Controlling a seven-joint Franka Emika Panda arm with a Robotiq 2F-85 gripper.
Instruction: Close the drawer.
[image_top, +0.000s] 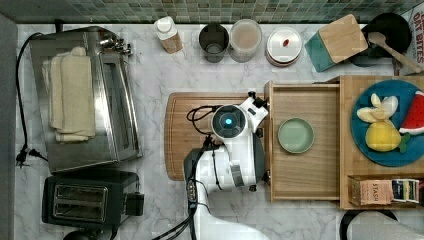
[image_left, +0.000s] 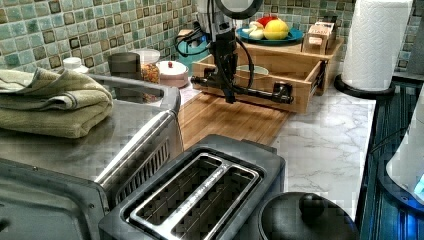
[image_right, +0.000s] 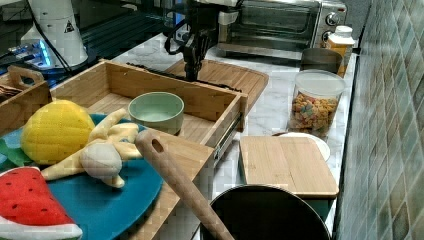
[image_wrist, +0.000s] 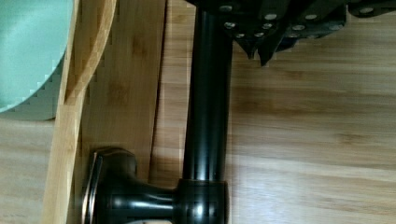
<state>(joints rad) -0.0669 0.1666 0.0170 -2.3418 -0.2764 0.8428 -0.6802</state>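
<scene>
The drawer (image_top: 300, 170) stands pulled out of its wooden cabinet (image_top: 350, 165) toward the top view's left, with a green bowl (image_top: 296, 135) resting inside it. Its front panel (image_left: 260, 100) carries a black bar handle (image_wrist: 205, 116). My gripper (image_wrist: 264, 53) hangs just outside that handle, on the cutting-board side, fingers together and holding nothing. In the left view my gripper (image_left: 229, 95) reaches down in front of the handle bar. From the right view, my gripper (image_right: 191, 75) is beyond the drawer's front panel.
A bamboo cutting board (image_top: 180, 135) lies under the arm, in front of the drawer. A toaster oven (image_top: 85, 95) and toaster (image_top: 85, 200) stand at the top view's left. Jars line the back wall. A blue plate (image_top: 385, 155) of toy fruit tops the cabinet.
</scene>
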